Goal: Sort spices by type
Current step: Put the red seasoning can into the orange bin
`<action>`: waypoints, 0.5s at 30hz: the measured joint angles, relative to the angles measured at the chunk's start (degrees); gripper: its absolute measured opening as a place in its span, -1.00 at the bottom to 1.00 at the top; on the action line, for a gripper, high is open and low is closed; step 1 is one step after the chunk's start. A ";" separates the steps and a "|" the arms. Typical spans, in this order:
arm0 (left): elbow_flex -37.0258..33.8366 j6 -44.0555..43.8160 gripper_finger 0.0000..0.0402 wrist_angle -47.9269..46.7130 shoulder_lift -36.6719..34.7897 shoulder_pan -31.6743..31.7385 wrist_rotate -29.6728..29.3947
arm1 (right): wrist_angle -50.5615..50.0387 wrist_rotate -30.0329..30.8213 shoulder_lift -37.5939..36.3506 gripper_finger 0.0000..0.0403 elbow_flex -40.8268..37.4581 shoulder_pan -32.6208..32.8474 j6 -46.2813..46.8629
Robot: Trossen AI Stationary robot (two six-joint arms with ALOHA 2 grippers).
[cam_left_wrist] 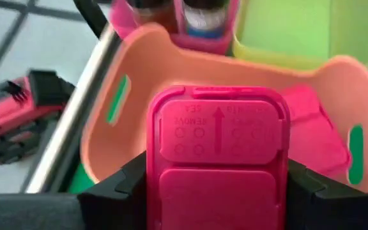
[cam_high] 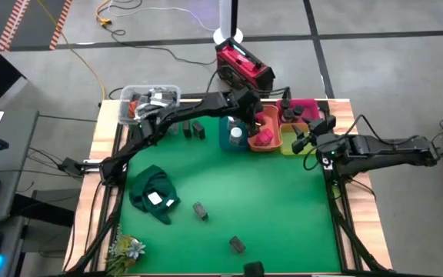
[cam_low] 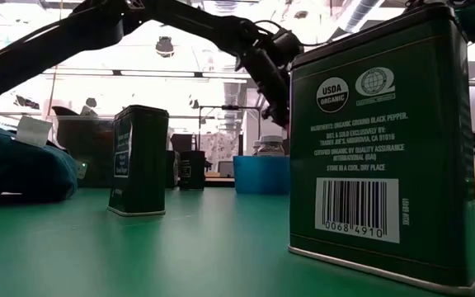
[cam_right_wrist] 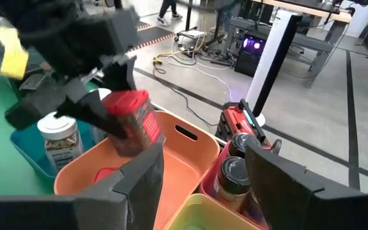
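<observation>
Red-pink box [cam_left_wrist: 217,163]: clamped in left gripper [cam_right_wrist: 117,124] above orange bin [cam_left_wrist: 139,70], long axis tilted, cap end up. Right gripper [cam_high: 306,142]: parted, empty, near yellow-green bin [cam_left_wrist: 292,32].

The high view is looking straight down on the whole green table [cam_high: 268,200], while the low view is sitting at tabletop level beside a dark tin [cam_low: 382,140]. Both wrist views are looking closely into the orange bin [cam_left_wrist: 139,83], which the high view also shows.
</observation>
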 joint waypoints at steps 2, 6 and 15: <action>-0.04 0.35 0.02 0.77 0.68 -0.33 0.64 | -0.01 0.00 -0.01 0.24 0.00 0.00 -0.12; 0.02 2.20 0.02 2.38 2.01 -1.02 0.90 | -0.07 0.00 -0.02 0.24 0.00 0.00 -0.14; -0.02 2.92 0.03 3.12 2.65 -1.33 0.84 | -1.06 -1.33 0.00 0.24 0.00 -0.01 0.32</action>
